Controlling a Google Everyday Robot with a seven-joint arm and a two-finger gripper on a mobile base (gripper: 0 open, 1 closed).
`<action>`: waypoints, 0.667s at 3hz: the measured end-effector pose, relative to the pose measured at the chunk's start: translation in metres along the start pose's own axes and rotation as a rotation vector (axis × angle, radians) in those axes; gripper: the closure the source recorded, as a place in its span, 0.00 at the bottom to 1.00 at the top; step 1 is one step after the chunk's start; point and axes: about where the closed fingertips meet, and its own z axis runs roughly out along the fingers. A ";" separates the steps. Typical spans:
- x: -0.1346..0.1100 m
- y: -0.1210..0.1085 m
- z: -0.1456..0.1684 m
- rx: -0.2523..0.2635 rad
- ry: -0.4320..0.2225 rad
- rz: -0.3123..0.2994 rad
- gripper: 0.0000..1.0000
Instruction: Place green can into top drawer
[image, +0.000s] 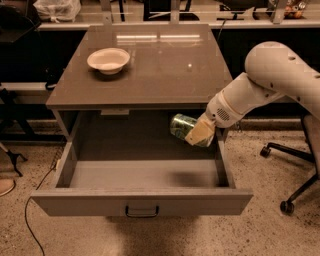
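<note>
The green can lies on its side in my gripper, held above the right rear part of the open top drawer. The gripper's pale fingers are shut on the can's right end. My white arm reaches in from the right, over the drawer's right wall. The drawer is pulled far out, with its flat front panel and small dark handle at the bottom of the view. Its floor shows nothing on it.
A white bowl stands on the cabinet top at the left rear. An office chair base is on the floor to the right. A cable runs along the floor at the left. Desks stand behind.
</note>
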 end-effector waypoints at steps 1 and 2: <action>-0.001 0.022 0.035 -0.035 0.011 -0.038 1.00; -0.007 0.050 0.079 -0.118 -0.012 -0.068 1.00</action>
